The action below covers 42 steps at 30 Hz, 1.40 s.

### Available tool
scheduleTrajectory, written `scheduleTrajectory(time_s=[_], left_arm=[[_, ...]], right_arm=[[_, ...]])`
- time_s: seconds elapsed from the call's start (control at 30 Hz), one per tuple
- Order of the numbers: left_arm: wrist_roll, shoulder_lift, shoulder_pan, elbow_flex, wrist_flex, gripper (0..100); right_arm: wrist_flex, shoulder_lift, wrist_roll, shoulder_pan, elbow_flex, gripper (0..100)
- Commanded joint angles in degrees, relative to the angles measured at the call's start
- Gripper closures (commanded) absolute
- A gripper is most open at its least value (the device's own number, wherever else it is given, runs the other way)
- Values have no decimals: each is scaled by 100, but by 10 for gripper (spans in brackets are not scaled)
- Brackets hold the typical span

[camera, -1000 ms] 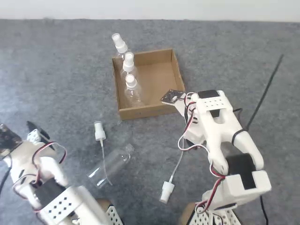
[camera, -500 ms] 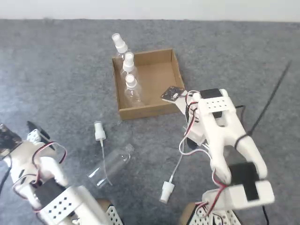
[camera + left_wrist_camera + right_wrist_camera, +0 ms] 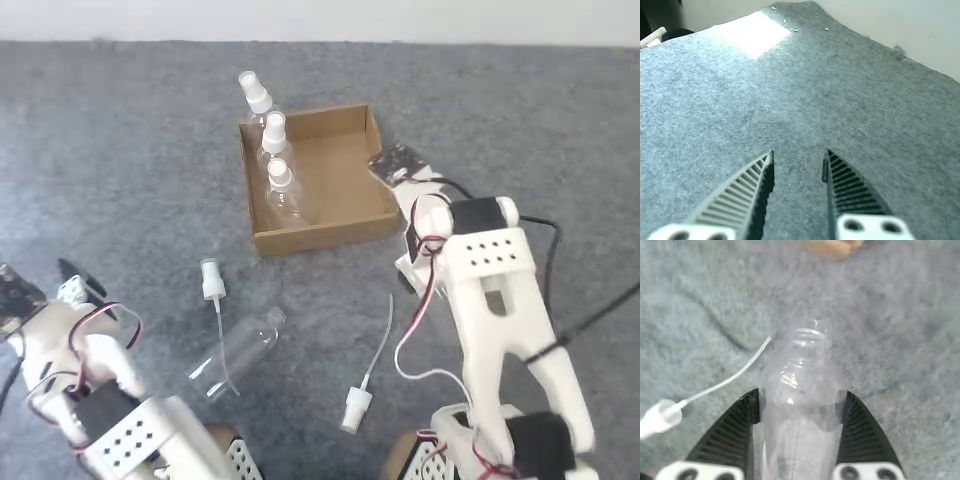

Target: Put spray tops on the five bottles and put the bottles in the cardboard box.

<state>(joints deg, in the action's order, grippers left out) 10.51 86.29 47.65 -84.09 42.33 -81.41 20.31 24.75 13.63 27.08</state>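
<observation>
Right gripper [image 3: 801,397] clamped on uncapped bottle [image 3: 800,365]; loose spray top [image 3: 355,408] lower centre of high view; left gripper [image 3: 798,156] spread, empty.

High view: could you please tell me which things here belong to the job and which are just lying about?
Job:
- box
- three capped bottles
- uncapped bottle lying on the mat
- second uncapped bottle in the right gripper
- two loose spray tops

Lying about:
- mat
- black cable

Base of bottle [image 3: 799,390] beyond edge
</observation>
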Motion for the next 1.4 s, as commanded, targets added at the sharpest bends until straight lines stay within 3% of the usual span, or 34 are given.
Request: scheduleTrajectory(time_s=[0.0, 0.27, 0.43, 0.53, 0.83, 1.03, 1.37], left_arm=[[35, 79, -18, 75, -167, 848], [35, 79, -35, 75, -167, 848], [9, 79, -536, 101, -132, 848], [-413, 79, -844, 171, -105, 848], [-1240, 44, -2207, 989, 1204, 848], [-1960, 35, -2822, 1218, 1653, 847], [-2998, 26, -3868, 1569, 2769, 804]], right_arm=[[31, 611, -519, -31, -290, 950], [251, 1174, -967, -75, 62, 950], [822, 1851, -1020, -295, 782, 950], [1086, 2132, -1037, -655, 1090, 950], [1938, 2299, -1653, -1121, 1749, 950], [2431, 2281, -1829, -1376, 2031, 950], [2536, 2299, -2075, -1648, 2092, 949]])
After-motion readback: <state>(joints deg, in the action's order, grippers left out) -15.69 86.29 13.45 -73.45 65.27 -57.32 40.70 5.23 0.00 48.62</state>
